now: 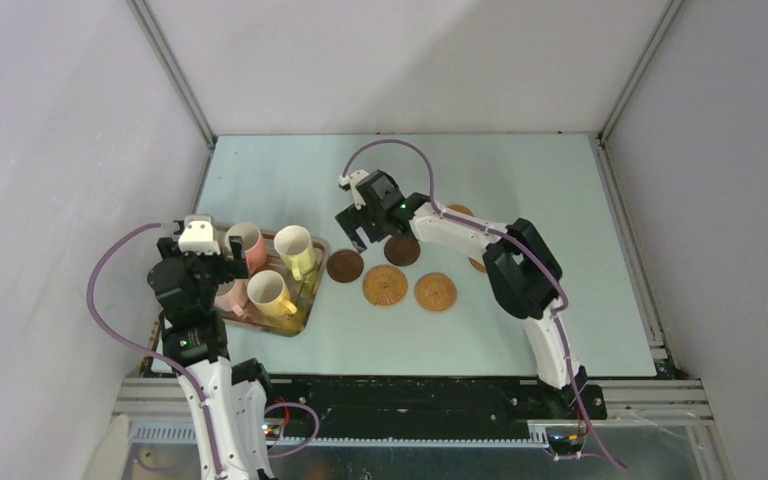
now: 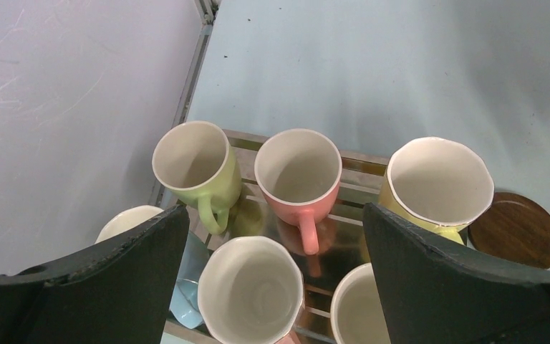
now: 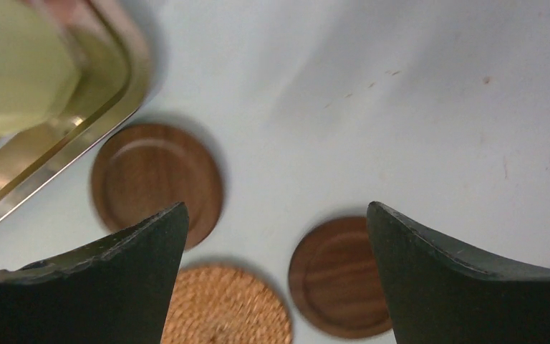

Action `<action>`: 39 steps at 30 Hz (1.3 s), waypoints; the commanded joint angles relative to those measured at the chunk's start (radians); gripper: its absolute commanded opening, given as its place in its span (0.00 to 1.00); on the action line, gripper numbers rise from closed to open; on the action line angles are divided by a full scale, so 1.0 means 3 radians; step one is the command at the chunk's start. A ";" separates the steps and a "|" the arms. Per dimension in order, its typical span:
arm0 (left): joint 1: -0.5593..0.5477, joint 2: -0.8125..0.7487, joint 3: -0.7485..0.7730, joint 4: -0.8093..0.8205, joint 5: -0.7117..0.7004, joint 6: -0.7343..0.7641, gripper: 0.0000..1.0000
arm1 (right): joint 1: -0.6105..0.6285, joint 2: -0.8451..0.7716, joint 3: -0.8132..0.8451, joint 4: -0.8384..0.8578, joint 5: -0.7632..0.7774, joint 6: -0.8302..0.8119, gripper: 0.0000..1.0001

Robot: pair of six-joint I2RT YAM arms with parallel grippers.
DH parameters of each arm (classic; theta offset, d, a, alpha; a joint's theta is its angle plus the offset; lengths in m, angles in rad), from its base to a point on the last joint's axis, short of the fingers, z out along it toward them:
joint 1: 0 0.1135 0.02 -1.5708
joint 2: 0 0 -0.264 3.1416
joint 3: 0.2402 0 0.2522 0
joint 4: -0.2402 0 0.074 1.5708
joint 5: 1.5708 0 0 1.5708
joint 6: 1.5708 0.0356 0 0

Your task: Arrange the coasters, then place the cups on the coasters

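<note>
Coasters: near the tabletop's middle; none bears a cup.
Left dark coaster (image 1: pixel 345 265): just beside the tray's right edge.
Right dark coaster (image 1: pixel 401 250): right of the first, apart from it.
Woven coasters (image 1: pixel 385 285): two side by side, nearer the tabletop's near edge.
Orange coasters (image 1: pixel 460 210): only slivers show, and my right arm covers the rest.
Cups: all on the tray (image 2: pixel 362 172), at the tabletop's left edge.
Green cup (image 2: pixel 197 161), salmon cup (image 2: pixel 299 172), yellow cup (image 2: pixel 440 183): upright in the tray's far row.
Blue cup (image 2: pixel 190 283): mostly behind my left finger.
Pale pink cup (image 2: pixel 251 290): cut off by the picture's bottom edge.
Sixth cup (image 2: pixel 354 308): nearly all of it shows from above, and it is yellow too.
Left gripper (image 2: pixel 276 215): fingers wide apart above the cups, holding nothing.
Right gripper (image 3: pixel 276 209): fingers wide apart over the two dark coasters, holding nothing.
Table (image 1: pixel 520 180): pale blue, and the far half is bare.
</note>
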 commanded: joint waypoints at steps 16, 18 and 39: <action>0.0034 -0.0013 -0.0049 0.0148 -0.0021 -0.0049 0.98 | -0.0050 0.0660 0.0794 -0.0421 -0.0265 -0.0007 0.99; 0.0031 0.0004 -0.0043 0.0140 -0.0018 -0.0055 0.98 | -0.0089 0.0625 0.0790 -0.0487 -0.0503 -0.0007 0.99; 0.0033 0.0057 -0.0057 0.0152 -0.0051 -0.0038 0.98 | -0.0051 0.1012 0.1016 -0.0644 0.0681 -0.0421 0.99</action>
